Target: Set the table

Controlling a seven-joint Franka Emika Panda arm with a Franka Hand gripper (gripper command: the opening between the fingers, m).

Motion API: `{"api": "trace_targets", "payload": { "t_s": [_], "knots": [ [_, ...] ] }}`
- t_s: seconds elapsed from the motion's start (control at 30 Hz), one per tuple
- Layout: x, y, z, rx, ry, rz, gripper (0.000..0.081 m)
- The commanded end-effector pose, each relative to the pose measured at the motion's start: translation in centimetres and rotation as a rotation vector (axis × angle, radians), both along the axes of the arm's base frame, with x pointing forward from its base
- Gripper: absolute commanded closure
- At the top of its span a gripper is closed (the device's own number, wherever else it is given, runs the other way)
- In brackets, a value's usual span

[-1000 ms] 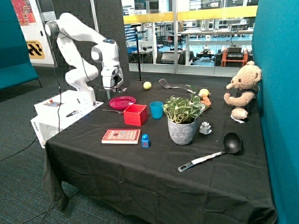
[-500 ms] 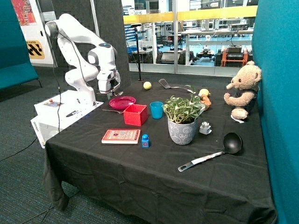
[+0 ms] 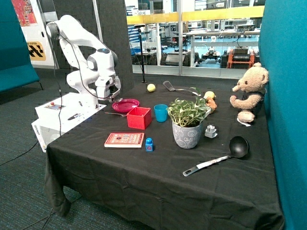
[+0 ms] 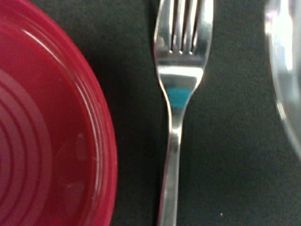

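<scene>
Black cloth covers the table (image 3: 158, 177), and on it, near the edge by the robot, a steel fork (image 4: 178, 108) lies flat just beside a red plate (image 4: 51, 136), not touching it. Over the last second the gripper (image 3: 106, 98) has shifted a little and come lower near the fork, so the wrist view now looks straight down its handle. Whether the fingers are apart or together I cannot tell. A metal spoon's shiny edge (image 4: 284, 70) sits opposite the plate. Likely the spoon's place is beside the fork.
</scene>
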State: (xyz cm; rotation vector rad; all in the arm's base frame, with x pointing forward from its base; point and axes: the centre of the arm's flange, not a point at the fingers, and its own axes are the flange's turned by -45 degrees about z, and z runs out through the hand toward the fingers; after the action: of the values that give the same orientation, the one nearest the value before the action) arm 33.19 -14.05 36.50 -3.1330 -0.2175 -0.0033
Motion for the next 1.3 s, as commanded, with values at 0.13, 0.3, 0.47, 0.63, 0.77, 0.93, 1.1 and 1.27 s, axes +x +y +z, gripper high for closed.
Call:
{"api": "trace_targets", "payload": {
  "t_s": [0.13,0.3,0.47,0.63,0.77,0.93,1.1,1.27],
  "knots": [
    [-0.8,-1.5,-1.8,-0.0012,0.0020,-0.024,0.0808],
    [-1.0,-2.0,-2.5,-0.0012,0.0020,-0.030,0.0808],
    [-1.0,-2.4,-3.1,-0.0012,0.0020,-0.035,0.0808],
    [-0.9,-2.4,-3.8,-0.0011,0.0020,-0.040,0.0808],
    [-0.8,-2.4,-4.4,-0.0012,0.0020,-0.038,0.0808],
    [-0.6,-2.4,-4.9,-0.0011,0.0020,-0.040,0.0808],
    [-0.4,-2.4,-5.1,-0.0012,0.0020,-0.034,0.0808],
    [0.0,-2.1,-5.4,-0.0012,0.0020,-0.030,0.0808]
  ]
}}
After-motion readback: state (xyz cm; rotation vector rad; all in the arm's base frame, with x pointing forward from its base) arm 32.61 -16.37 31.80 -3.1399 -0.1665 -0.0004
